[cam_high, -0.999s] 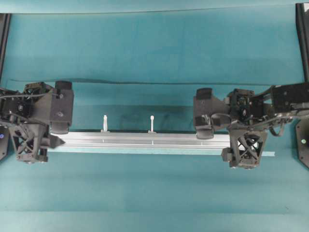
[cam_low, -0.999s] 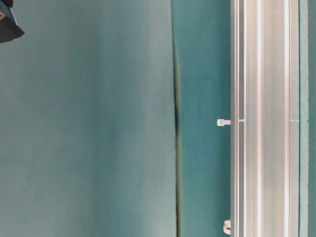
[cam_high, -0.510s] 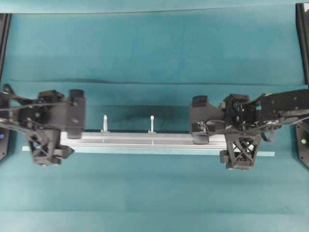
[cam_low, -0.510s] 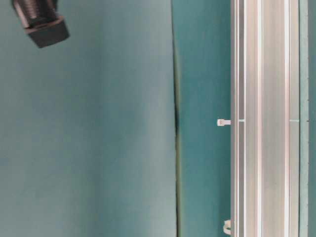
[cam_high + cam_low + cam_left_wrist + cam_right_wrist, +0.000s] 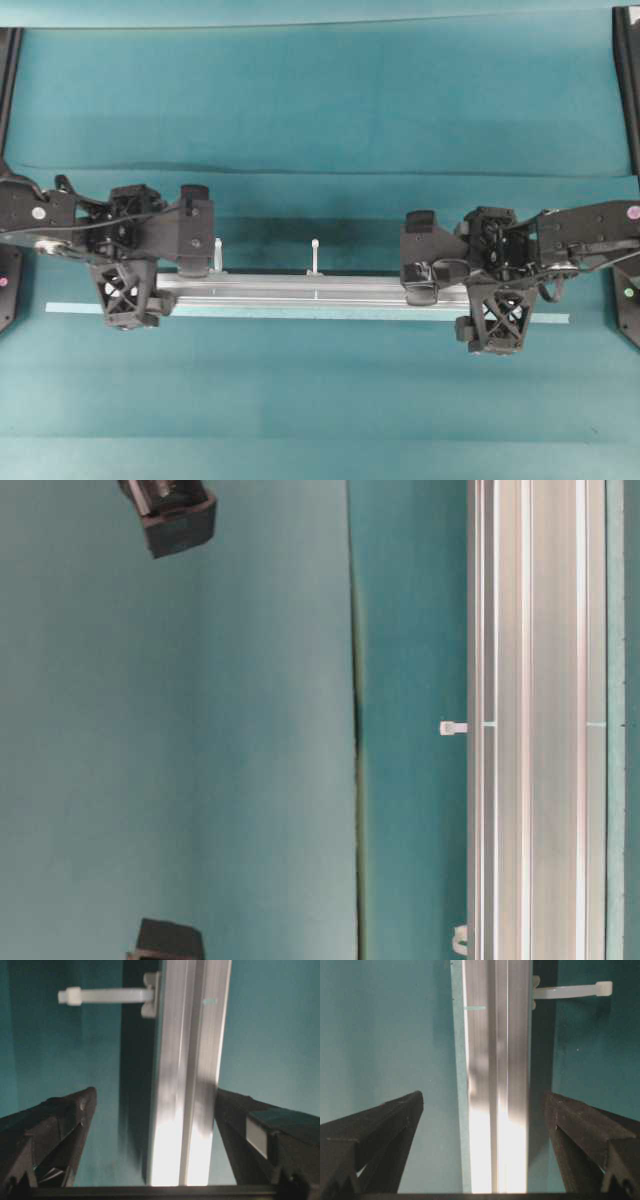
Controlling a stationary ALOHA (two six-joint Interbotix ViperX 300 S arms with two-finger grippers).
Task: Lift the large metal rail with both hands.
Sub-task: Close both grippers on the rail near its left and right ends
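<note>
left end effector [image 5: 155,1105] fingers clear either side of large metal rail [image 5: 187,1075]; white peg [image 5: 105,995] ahead; right end effector [image 5: 482,1105] likewise

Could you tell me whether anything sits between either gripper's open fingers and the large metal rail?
Nothing visible does. In both wrist views the large metal rail runs straight between the open fingers of the left gripper and of the right gripper, with only bare teal mat in the gaps. The white pegs stand farther along, clear of the fingers.
</note>
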